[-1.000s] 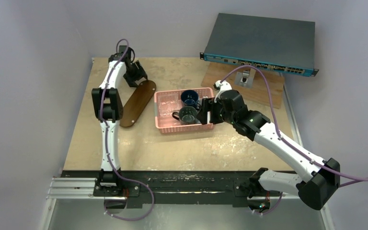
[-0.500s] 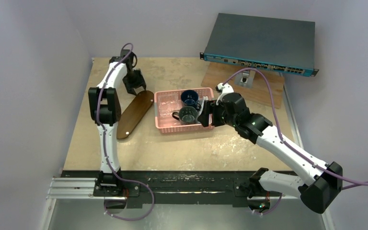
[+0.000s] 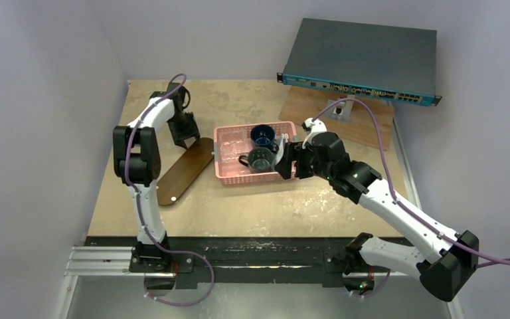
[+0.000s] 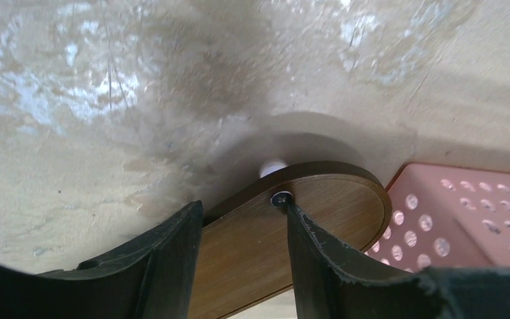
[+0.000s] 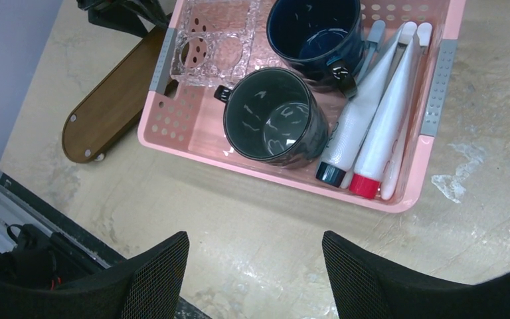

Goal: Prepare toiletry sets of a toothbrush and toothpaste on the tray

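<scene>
- The two small flat white squeeze tubes of toothpaste (image 5: 357,123), one dark-capped and one red-capped, lie touching along the right side of the pink perforated plastic basket (image 5: 186,126).
- The slim blue-grey toothbrush (image 5: 372,41) is wedged between the dark-capped tube and the dark blue mug (image 5: 315,30). A paler slim stick, probably a second brush, lies beyond the red-capped tube against the basket wall.
- A dark grey mug (image 5: 275,123) and a clear moulded plastic piece (image 5: 216,43) fill the rest of the basket.
- The flat dark brown wooden oblong tray (image 3: 182,171) lies slantwise left of the basket with nothing on it, so no set is made yet. Its far rounded end is just beside the basket's left wall; whether they touch I cannot tell.
- The left gripper (image 4: 242,219) has its fingers partly closed about that far end, with wood between them. Whether they actually clamp it I cannot tell.
- The right gripper (image 5: 255,266) hovers near the basket's right front corner with its jaws wide and nothing in them.
- Risks, as I judge them:
  - A one-ended hold could let the tray pivot or slip and knock the basket.
  - The tubes lie so close that wide jaws may take both, or nudge the mug.
  - The brush, pinned by the mug, may drag out crooked.
</scene>
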`<state>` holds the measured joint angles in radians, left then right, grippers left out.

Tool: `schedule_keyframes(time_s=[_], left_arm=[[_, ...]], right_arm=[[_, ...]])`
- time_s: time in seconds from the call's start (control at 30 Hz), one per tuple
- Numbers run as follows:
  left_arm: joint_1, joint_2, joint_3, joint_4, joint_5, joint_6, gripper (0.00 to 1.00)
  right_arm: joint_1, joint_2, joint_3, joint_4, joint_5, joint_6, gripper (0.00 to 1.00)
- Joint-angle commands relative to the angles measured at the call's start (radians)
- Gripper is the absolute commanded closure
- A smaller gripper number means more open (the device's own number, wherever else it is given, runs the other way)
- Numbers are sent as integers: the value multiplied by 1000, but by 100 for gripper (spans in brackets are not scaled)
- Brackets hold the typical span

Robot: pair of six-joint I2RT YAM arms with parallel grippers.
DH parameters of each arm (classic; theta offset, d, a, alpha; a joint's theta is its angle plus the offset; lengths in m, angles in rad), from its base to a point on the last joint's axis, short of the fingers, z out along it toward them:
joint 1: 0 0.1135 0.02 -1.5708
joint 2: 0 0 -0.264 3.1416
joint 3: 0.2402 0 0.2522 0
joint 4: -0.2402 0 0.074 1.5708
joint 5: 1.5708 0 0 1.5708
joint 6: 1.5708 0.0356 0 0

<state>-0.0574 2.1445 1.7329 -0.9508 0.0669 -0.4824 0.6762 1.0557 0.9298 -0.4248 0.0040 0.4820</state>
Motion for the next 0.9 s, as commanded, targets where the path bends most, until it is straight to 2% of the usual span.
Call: schedule_keyframes(time_s=[0.0, 0.23, 0.37, 0.67, 0.87], left_arm=[[1, -97, -88, 39, -10, 0, 52], [-4, -187, -243, 72, -12, -1, 57], [-15, -218, -282, 62, -9, 21, 61], [-30, -310, -372, 47, -12, 43, 63], [-39, -394, -415, 33, -3, 61, 62]], right_arm=[[5, -22, -25, 36, -34, 19, 24], [7, -32, -46, 50, -44, 17, 24], [7, -34, -45, 53, -51, 11, 23], [10, -28, -62, 79, -124, -20, 23], [62, 2, -52, 111, -154, -44, 24]])
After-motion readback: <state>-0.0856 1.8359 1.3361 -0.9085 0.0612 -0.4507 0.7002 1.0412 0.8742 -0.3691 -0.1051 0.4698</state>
